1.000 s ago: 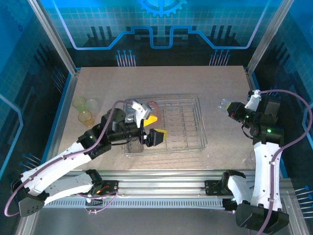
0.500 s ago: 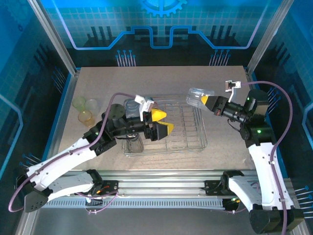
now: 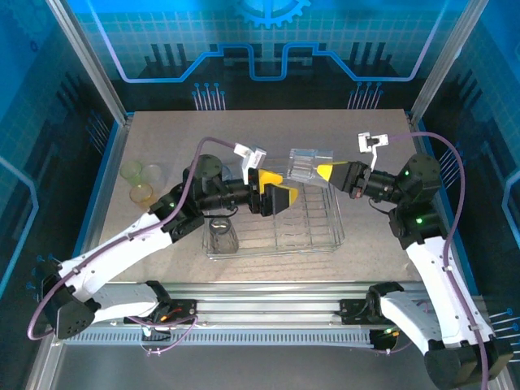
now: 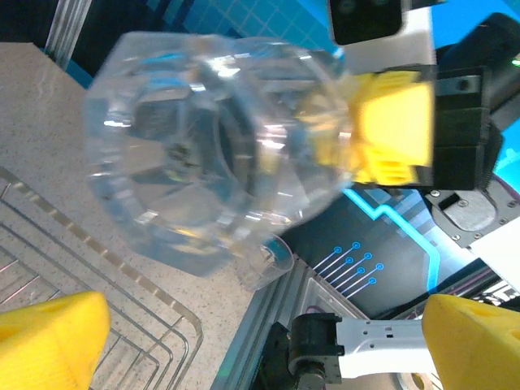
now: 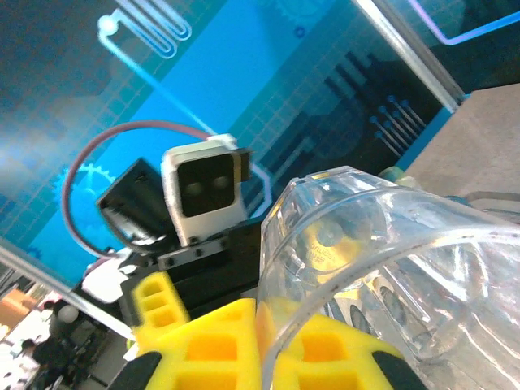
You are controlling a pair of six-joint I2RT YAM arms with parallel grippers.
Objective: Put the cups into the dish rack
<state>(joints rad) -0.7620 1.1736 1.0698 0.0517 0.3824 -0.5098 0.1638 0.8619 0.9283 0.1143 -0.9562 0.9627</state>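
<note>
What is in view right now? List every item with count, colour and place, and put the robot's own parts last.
clear cups: two, clear, one held in the air over the rack's far edge, one on the table right of the rack.
dark grey cup: one, smoky grey, in the rack's near-left corner.
small cups: three, yellow-green to pale, grouped on the table's left side.
dish rack: one, silver wire, middle of the table.
table: one, speckled beige.
left gripper: one, yellow fingers, open and empty, above the rack beside the held clear cup.
right gripper: one, yellow fingers, shut on one clear cup.
</note>
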